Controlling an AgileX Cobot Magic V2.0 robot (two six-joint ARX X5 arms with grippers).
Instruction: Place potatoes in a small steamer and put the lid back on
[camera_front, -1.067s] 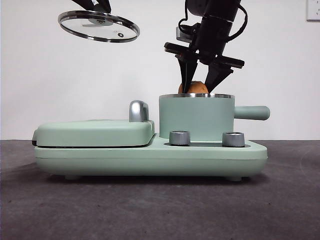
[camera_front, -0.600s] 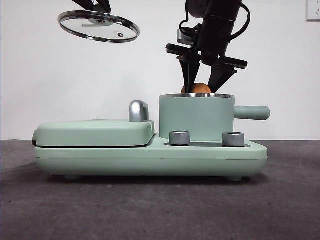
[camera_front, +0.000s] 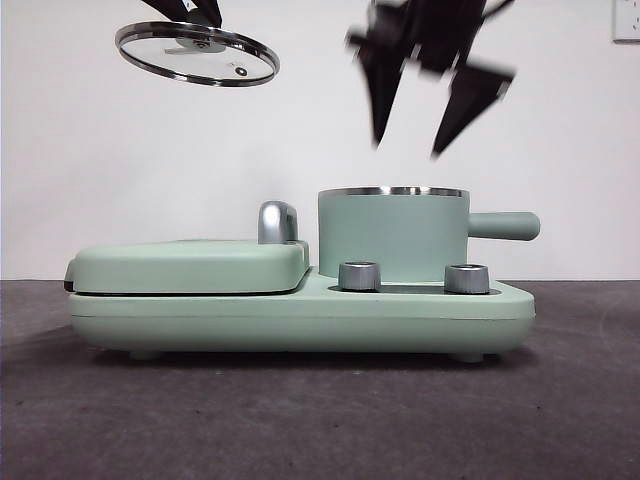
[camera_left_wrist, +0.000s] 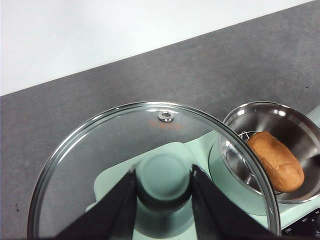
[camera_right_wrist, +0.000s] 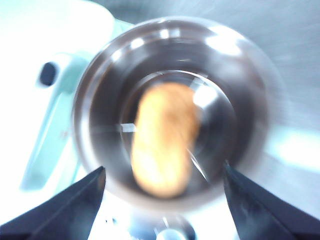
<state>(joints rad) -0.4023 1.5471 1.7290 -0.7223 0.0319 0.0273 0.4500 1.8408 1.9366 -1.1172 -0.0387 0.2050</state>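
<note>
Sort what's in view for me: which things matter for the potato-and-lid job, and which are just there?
Part of the job:
potato, lying inside the pot
pot, open
glass lid, held in the air by the left gripper
right gripper, open and empty above the pot

Just there:
flat green cover with its chrome handle
two knobs
</note>
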